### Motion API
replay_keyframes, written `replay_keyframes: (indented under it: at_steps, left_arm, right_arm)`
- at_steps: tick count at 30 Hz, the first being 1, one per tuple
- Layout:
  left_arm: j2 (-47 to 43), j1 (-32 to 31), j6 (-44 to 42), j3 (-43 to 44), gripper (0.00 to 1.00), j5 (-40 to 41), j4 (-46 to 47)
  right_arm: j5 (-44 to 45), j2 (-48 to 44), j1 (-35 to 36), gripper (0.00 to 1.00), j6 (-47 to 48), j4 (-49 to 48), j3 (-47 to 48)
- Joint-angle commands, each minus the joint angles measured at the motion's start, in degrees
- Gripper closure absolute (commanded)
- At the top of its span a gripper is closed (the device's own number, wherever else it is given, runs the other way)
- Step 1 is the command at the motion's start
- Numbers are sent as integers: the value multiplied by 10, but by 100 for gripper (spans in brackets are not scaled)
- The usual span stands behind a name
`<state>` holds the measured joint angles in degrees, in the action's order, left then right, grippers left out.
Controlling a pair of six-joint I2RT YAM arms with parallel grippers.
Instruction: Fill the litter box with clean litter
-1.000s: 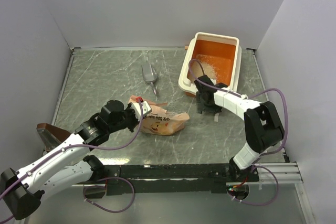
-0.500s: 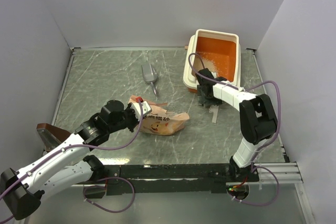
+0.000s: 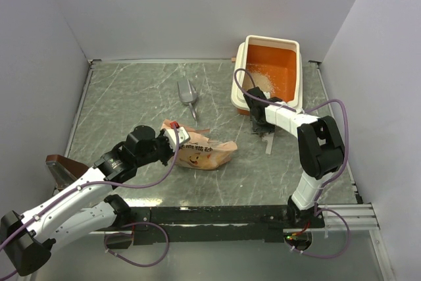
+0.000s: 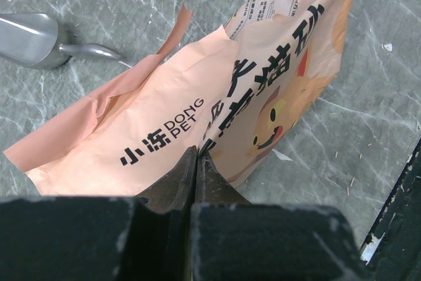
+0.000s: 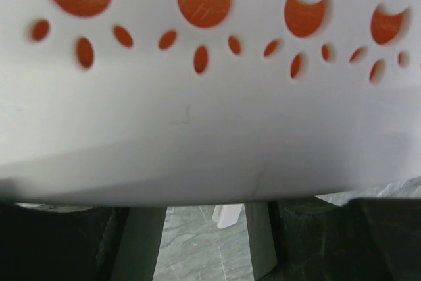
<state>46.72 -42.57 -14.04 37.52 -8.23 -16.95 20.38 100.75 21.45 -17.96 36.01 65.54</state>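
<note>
1. My right hand (image 3: 258, 118) has its fingers apart, with the tips hidden under the near rim of the litter box (image 3: 270, 39) (it sits in the far right corner of the surface). A push or lift here may tip the box and spill the clean litter (image 3: 258, 82) inside.
2. My left hand (image 3: 176, 137) is closed together on the paper bag (image 3: 207, 154). If I lift carelessly, the paper may rip.

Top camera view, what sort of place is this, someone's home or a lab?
Probably a robot test cell, not a home: bare grey walls box in the table, the left arm and right arm are bolted at its near edge, with a litter box set out.
</note>
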Motion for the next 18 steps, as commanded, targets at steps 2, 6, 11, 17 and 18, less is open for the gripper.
replay_keyframes:
  at_steps: [2,6,11,17,18]
  left_arm:
    - [-21,2,5,10,99,-7,67]
    - [-21,1,7,12,99,-9,67]
    - [-19,1,6,12,99,-10,67]
    - [-22,-1,7,12,99,-13,67]
    - [-22,-1,7,12,99,-12,67]
  right_arm:
    - [45,13,-5,46,-18,20,-9]
    - [56,13,-2,46,-27,27,-8]
    - [64,17,4,47,-46,45,-1]
    - [52,23,14,54,-51,42,2]
    - [48,24,13,54,-52,42,5]
